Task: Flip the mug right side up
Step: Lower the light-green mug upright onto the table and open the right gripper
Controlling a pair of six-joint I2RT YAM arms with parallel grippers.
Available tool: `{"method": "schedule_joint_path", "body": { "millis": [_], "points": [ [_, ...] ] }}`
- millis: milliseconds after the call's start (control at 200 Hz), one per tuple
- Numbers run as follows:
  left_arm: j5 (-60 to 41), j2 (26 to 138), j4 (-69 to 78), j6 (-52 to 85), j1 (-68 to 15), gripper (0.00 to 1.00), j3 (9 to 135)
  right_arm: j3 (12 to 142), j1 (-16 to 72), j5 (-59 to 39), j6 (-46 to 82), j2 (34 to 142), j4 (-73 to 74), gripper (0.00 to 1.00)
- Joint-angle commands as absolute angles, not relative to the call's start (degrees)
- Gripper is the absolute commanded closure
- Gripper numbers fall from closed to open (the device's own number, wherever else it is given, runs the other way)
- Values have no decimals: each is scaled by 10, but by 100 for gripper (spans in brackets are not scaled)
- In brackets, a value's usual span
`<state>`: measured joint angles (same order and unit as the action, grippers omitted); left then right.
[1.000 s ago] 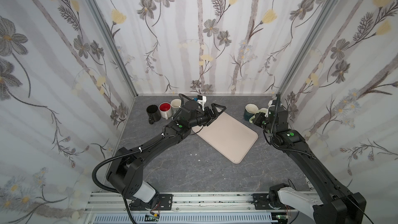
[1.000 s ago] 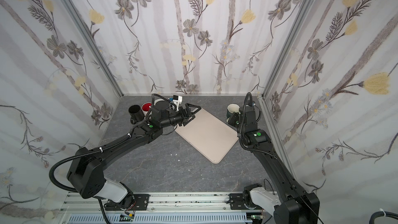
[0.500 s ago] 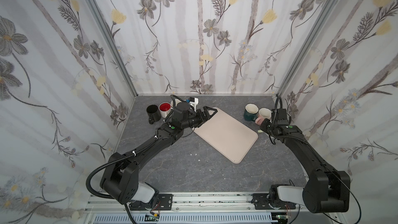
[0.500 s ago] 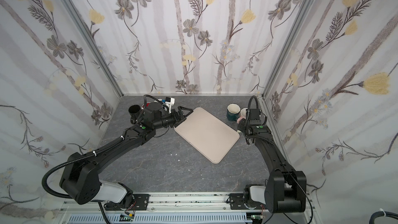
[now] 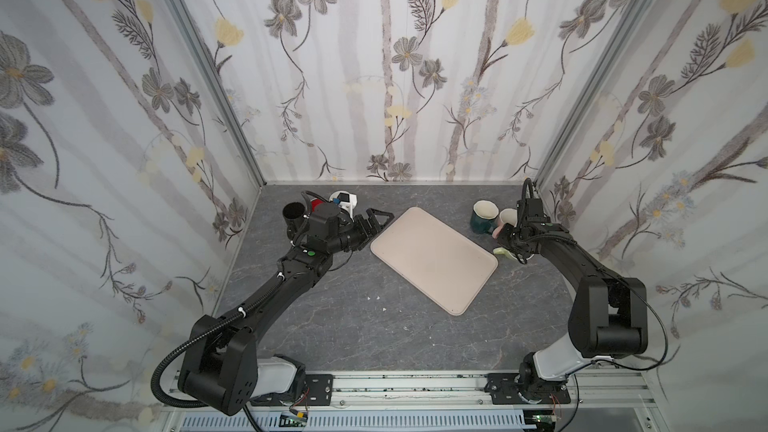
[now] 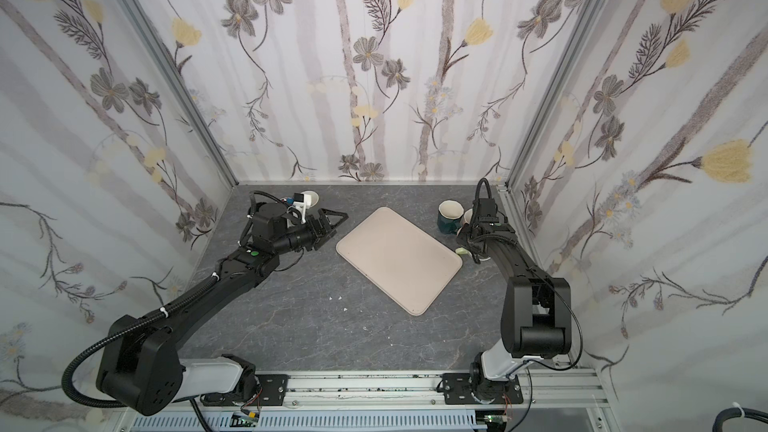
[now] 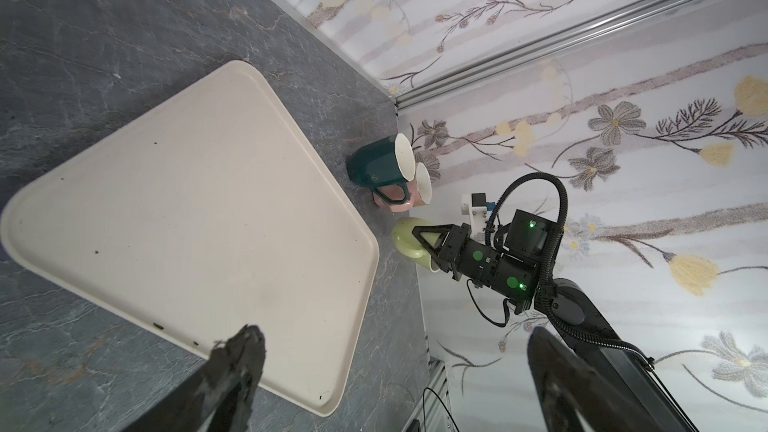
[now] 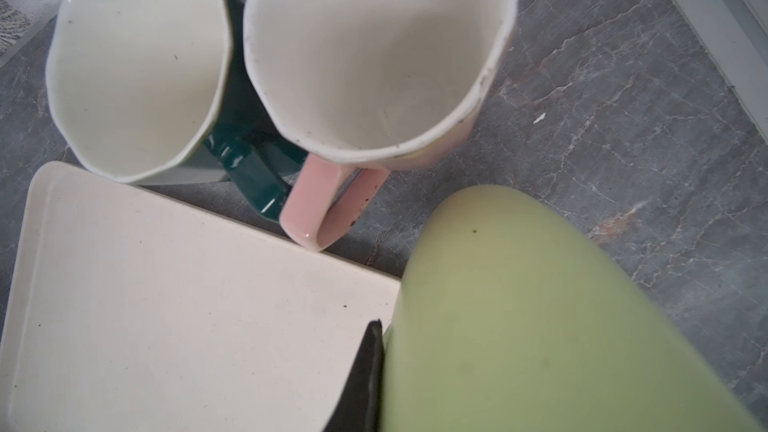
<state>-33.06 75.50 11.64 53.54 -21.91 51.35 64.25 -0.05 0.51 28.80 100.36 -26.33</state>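
Observation:
My right gripper [image 5: 510, 246] is shut on the wall of a light green mug [image 5: 501, 250], just off the tray's right corner and low over the table. The mug [image 7: 409, 238] is tilted, its rounded body pointing away from the gripper [image 7: 424, 239]; its opening is hidden. In the right wrist view the mug [image 8: 540, 305] fills the corner and one black finger [image 8: 365, 367] presses against it. My left gripper [image 5: 377, 222] [image 6: 330, 223] stands open and empty beside the tray's left edge, its fingers [image 7: 237, 367] wide apart.
A beige tray [image 5: 432, 259] lies slantwise mid-table. A dark green mug [image 5: 482, 218] and a pink mug [image 5: 508, 218] stand upright close behind the green one, near the right wall. A black mug [image 5: 293, 211] and a red mug [image 5: 316, 203] stand at back left.
The left gripper has drawn back leftward off the tray, still open. The right arm has folded lower, its gripper staying shut on the green mug and shifting slightly toward the front.

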Motion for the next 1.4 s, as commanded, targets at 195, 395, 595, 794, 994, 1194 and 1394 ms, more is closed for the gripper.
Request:
{"method": "schedule_joint_path", "body": {
  "millis": [195, 395, 595, 794, 994, 1194, 1394],
  "points": [
    [-343, 751, 122, 527, -198, 0, 507, 708, -1, -9, 258, 1067, -281, 100],
    [-344, 760, 129, 531, -196, 0, 510, 740, -1, -11, 246, 1100, -294, 100],
    [-350, 776, 150, 547, -194, 0, 514, 772, -1, -17, 233, 1122, -317, 75],
    [-353, 790, 158, 555, -194, 0, 520, 778, -1, -16, 223, 1117, -319, 52],
    [-350, 791, 157, 555, -195, 0, 521, 784, -2, -19, 218, 1091, -321, 42],
    [-339, 797, 140, 539, -194, 0, 528, 784, -2, -31, 216, 1033, -318, 26],
    [-294, 789, 78, 486, -182, 0, 537, 710, 0, -82, 219, 920, -247, 12]
  ]
}}
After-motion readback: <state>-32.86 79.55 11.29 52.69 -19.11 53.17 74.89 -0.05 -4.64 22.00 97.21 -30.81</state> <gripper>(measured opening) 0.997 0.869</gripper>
